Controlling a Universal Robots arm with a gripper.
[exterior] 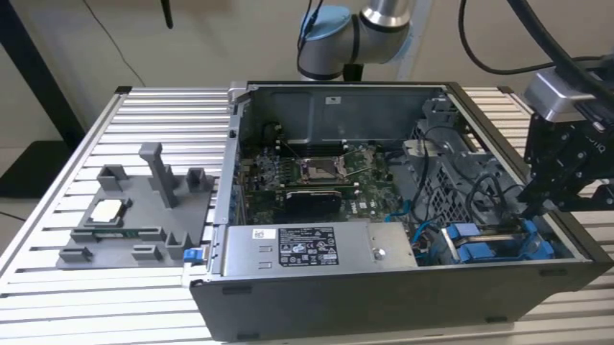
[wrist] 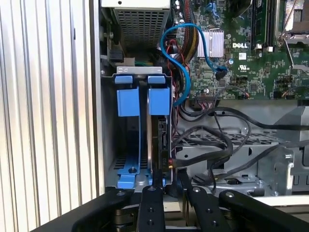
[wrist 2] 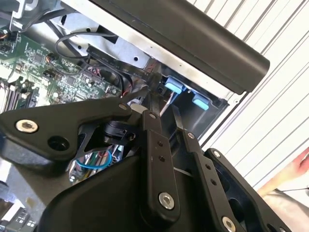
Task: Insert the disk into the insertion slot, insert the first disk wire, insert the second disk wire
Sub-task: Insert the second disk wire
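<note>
The disk (wrist: 156, 140) stands on edge in the insertion slot (wrist: 126, 145), under one of two bright blue tabs (wrist: 159, 99). In the exterior view the slot (exterior: 499, 248) sits in the case's near corner at the view's right. My black gripper (exterior: 533, 207) reaches down into that corner. In the first wrist view its fingers (wrist: 153, 191) close in on a small black connector at the disk's end, my gripper (wrist: 170, 178) part open. A black disk wire (wrist: 212, 155) runs from that connector. In the second wrist view my gripper (wrist 2: 152, 89) ends beside the blue tabs (wrist 2: 174, 87).
The open computer case (exterior: 384, 302) lies on a slatted metal table (exterior: 144, 115). A grey labelled power-supply box (exterior: 312, 248) fills its near side, with the green motherboard (exterior: 317, 172) behind. Blue, red and black cables (wrist: 186, 53) crowd beside the bay. A grey fixture block (exterior: 134, 215) lies at the exterior view's left.
</note>
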